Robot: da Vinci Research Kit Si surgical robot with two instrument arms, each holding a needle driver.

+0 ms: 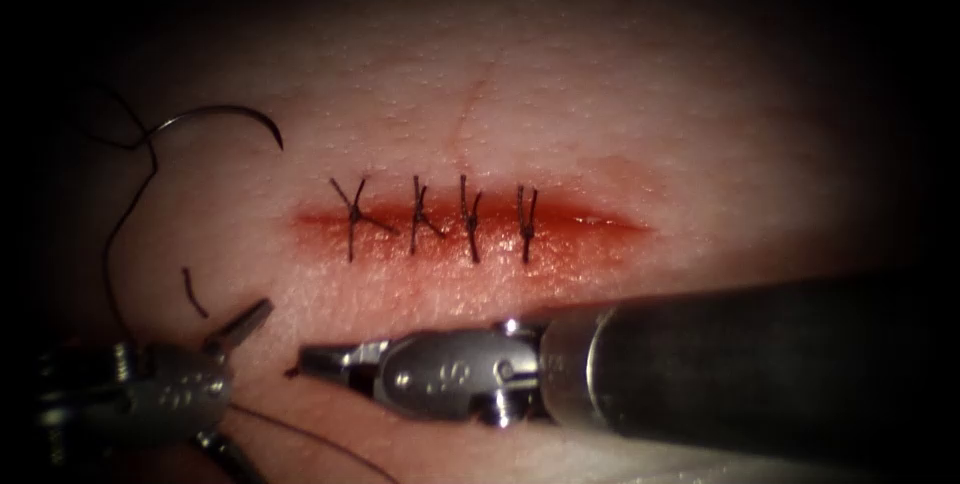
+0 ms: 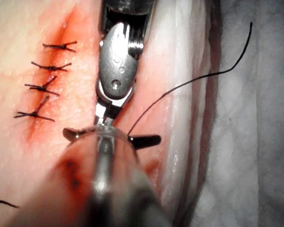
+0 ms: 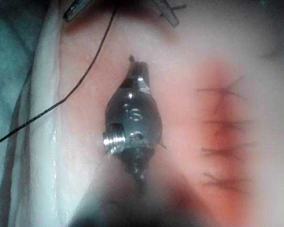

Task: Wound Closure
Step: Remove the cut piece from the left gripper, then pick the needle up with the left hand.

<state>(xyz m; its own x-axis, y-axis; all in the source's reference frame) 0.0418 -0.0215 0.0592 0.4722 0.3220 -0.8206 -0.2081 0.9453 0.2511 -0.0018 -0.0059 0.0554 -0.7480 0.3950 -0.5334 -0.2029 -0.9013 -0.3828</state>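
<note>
Endoscope view: my right tool [image 1: 318, 359] lies low across the near side of the cut [image 1: 470, 224]. Its jaws are pressed together. A tiny dark speck sits at the very tip, and I cannot tell if it is a bit of thread. My left tool [image 1: 232, 384] is at the near left, jaws spread wide, holding nothing.

Four stitches [image 1: 440, 216] cross the cut, and red fluid [image 1: 590, 229] lies along it. The needle [image 1: 225, 116] lies flat on the tissue [image 1: 560, 94], far out to the left of the cut. It is not stuck in, and neither tool holds it. Its thread [image 1: 125, 224] runs from it toward the near left. More thread passes right by my open left jaws. A short cut end [image 1: 194, 292] lies just beside them.

To do this well, I think I should go slowly and always know where the sharp needle is. I should keep my open jaws from snagging the loose thread. I should also stay off the stitches, so that the knots are not pulled.
</note>
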